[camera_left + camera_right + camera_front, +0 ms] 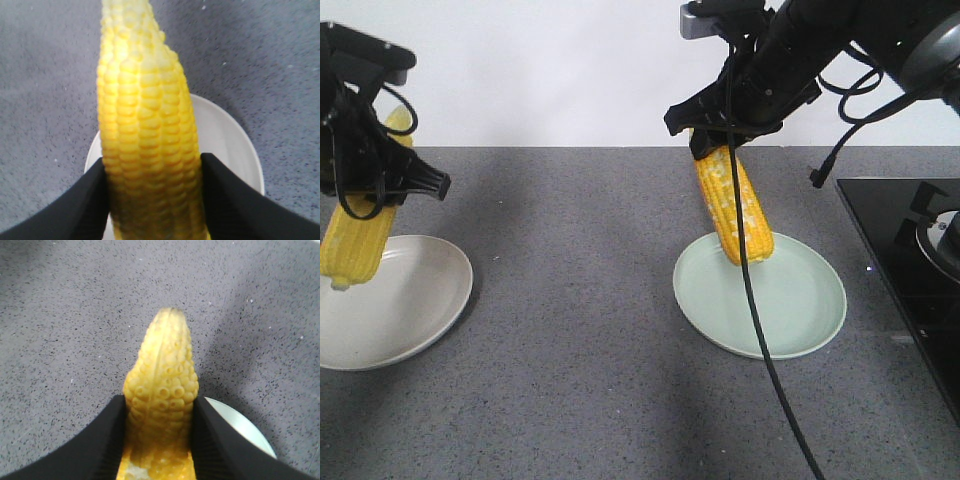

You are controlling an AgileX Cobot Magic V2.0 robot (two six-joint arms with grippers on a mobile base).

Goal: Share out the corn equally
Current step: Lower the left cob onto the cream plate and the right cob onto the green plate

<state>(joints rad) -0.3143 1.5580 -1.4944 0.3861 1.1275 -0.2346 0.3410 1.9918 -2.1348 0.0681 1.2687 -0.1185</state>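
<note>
Two yellow cobs of corn hang in the air, one in each gripper. My left gripper is shut on a cob that dangles over the far left rim of a white plate. In the left wrist view this cob sits tight between the black fingers above the white plate. My right gripper is shut on a second cob with pale patches, held over the far edge of a pale green plate. Its tapered tip sticks out past the gripper.
A grey speckled counter carries both plates. A black glass cooktop with a round fitting lies at the right edge. A black cable hangs from the right arm across the green plate.
</note>
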